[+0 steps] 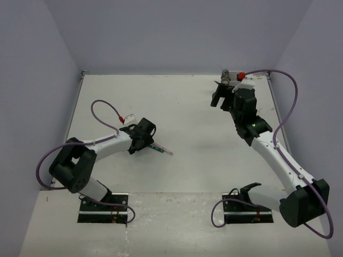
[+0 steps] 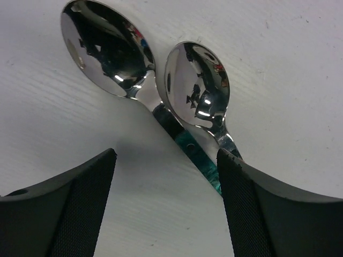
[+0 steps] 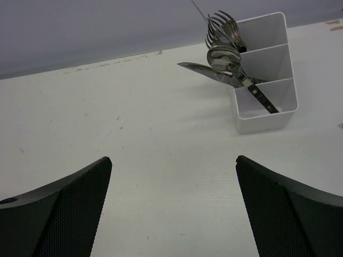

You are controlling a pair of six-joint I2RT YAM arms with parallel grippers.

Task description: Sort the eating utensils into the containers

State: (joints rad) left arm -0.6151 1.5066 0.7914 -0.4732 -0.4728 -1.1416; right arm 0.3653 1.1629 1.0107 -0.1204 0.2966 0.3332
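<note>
Two shiny spoons lie side by side on the white table under my left gripper (image 2: 166, 152). The larger spoon (image 2: 107, 48) has a teal handle (image 2: 195, 155); the smaller spoon (image 2: 197, 85) lies to its right. My left gripper is open, low over the handles, and its right finger (image 2: 268, 203) covers them. In the top view the handles (image 1: 162, 150) stick out to the right of this gripper (image 1: 140, 140). The white container (image 3: 268, 80) stands at the back right with forks, a spoon and a knife in it. My right gripper (image 3: 174, 158) is open and empty, short of it.
The right arm hides most of the container (image 1: 231, 80) in the top view. Grey walls close off the table at the back and on both sides. Purple cables loop beside each arm.
</note>
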